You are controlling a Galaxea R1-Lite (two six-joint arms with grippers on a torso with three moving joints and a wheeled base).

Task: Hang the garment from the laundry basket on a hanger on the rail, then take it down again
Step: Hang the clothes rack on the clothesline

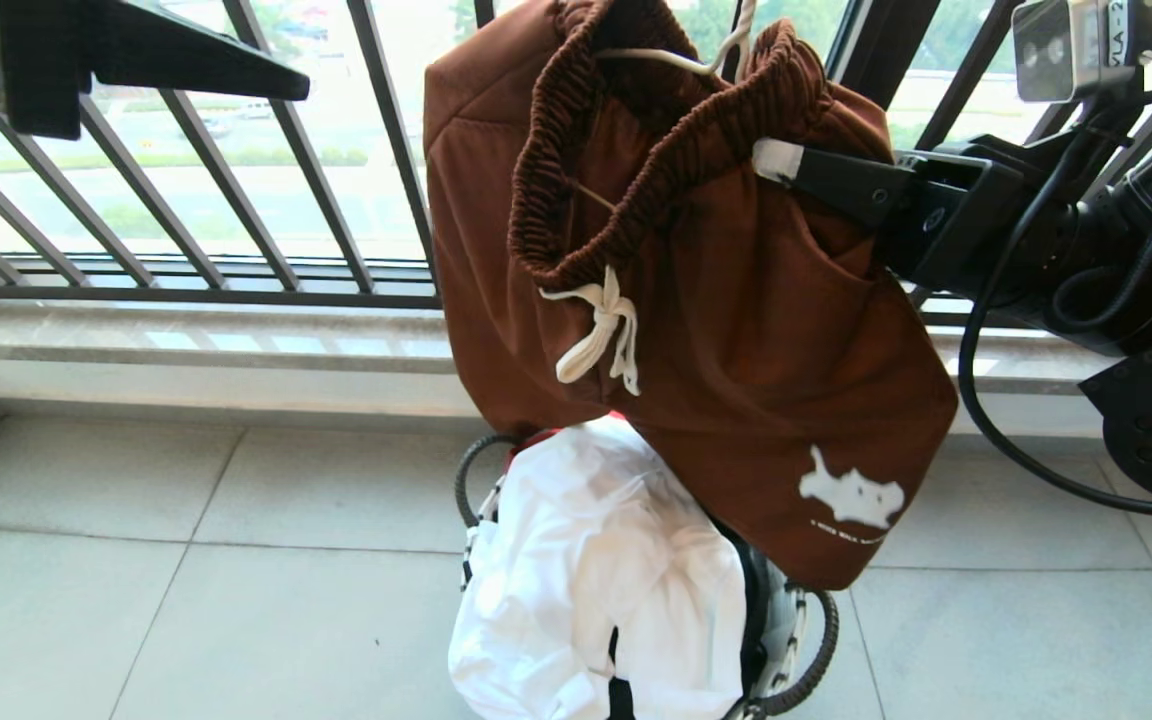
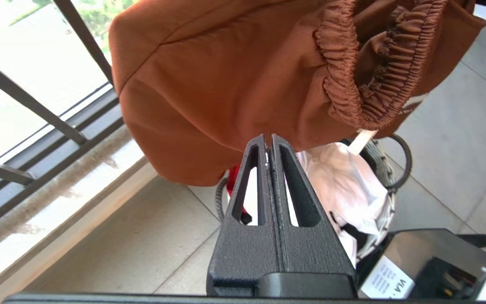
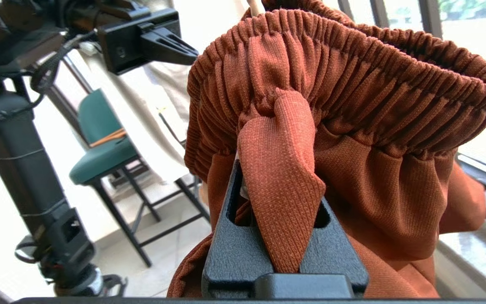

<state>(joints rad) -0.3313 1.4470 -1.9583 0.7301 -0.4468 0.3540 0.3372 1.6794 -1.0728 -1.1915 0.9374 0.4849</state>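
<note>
The garment (image 1: 736,330), rust-brown shorts with a white drawstring, hangs in the air above the laundry basket (image 1: 786,625). My right gripper (image 1: 781,162) comes in from the right and is shut on a fold of the elastic waistband (image 3: 281,177). A thin cream-white wire (image 1: 726,50), apparently the hanger, shows inside the waistband opening. My left gripper (image 1: 298,88) is up at the far left, shut and empty. Seen from the left wrist, its tips (image 2: 268,137) are just short of the shorts' lower edge. The rail is out of view.
A white cloth (image 1: 596,570) fills the basket, and its dark cord handle (image 1: 821,650) loops out on the right. The black barred window railing (image 1: 266,180) and a stone sill (image 1: 186,340) run behind. A green chair (image 3: 103,156) stands beyond my left arm.
</note>
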